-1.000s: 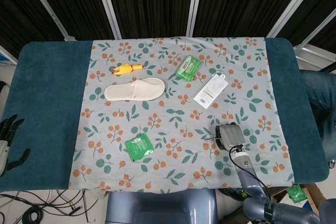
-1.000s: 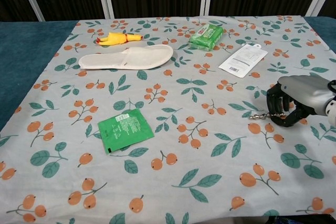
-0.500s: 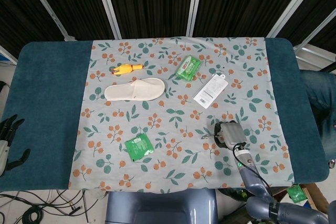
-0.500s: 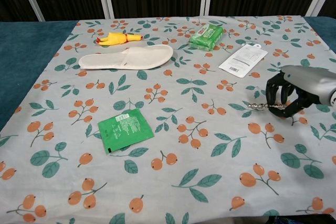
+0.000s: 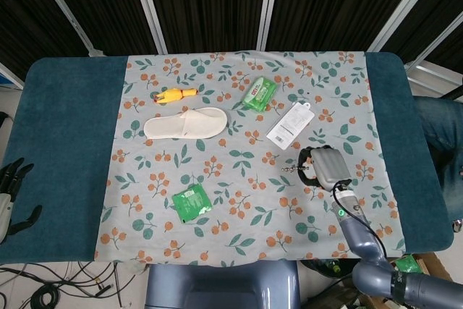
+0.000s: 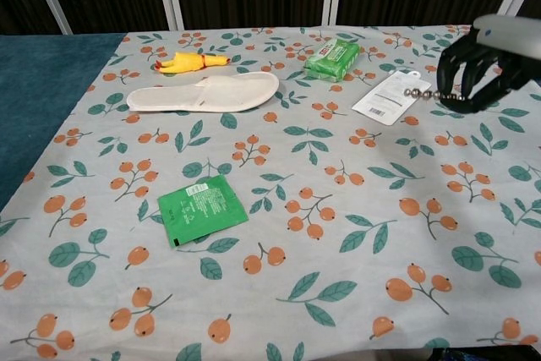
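Note:
My right hand (image 5: 325,168) (image 6: 484,63) hangs above the right side of the floral cloth (image 5: 217,211) and pinches a short metal bead chain (image 5: 292,168) (image 6: 421,93), which sticks out to its left, clear of the table. Nearest it lies a white carded packet (image 5: 289,124) (image 6: 390,93). My left hand (image 5: 11,195) shows only in the head view, over the table's left end, holding nothing, with its fingers apart.
On the cloth lie a yellow rubber chicken (image 5: 174,95) (image 6: 191,61), a white slipper (image 5: 186,123) (image 6: 204,92), a green wipes pack (image 5: 258,92) (image 6: 332,58) and a flat green sachet (image 5: 191,202) (image 6: 201,209). Bare teal table (image 5: 65,142) flanks the cloth on both sides.
My right hand has risen off the cloth with the bead chain and moved toward the far side. The left hand and the other objects have not moved.

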Controlling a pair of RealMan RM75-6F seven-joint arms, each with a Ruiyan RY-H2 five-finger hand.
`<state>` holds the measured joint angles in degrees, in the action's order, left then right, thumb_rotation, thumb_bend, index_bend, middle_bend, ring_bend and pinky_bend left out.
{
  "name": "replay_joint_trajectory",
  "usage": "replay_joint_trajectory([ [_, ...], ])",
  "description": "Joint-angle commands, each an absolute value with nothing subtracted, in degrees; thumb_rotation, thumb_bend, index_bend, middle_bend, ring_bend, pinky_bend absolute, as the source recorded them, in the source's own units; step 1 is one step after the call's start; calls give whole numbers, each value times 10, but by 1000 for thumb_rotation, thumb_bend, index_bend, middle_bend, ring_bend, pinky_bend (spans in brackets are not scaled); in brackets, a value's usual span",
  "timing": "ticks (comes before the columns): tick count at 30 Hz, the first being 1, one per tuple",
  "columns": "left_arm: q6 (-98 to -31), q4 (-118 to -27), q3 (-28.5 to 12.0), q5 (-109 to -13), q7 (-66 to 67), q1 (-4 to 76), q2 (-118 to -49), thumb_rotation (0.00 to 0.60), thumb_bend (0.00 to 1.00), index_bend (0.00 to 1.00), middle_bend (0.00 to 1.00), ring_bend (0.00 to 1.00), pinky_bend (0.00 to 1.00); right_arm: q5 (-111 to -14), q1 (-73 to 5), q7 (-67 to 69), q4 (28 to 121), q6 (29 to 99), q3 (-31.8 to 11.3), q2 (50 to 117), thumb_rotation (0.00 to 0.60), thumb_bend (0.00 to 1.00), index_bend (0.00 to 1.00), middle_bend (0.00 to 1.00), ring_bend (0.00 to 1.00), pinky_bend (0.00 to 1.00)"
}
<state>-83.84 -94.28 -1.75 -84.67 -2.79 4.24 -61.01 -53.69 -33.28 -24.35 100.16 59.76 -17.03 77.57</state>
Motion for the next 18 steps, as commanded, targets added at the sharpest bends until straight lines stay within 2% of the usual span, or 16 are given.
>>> replay_joint_trajectory([
  [1,-839,-943,-18,-847,-29,42,-610,600,334,89,4,27,122,-490,-369,-294,1041,599,-199,748,600,489,616,447,462,294],
  [9,-840,-942,-18,-849,-34,42,-609,600,334,89,4,27,122,-382,-450,-399,1054,620,-219,750,600,488,620,450,465,295],
  [18,-841,-943,-17,-851,-37,42,-609,600,335,89,3,27,122,-312,-526,-487,1002,665,-210,814,600,488,620,450,466,295],
])
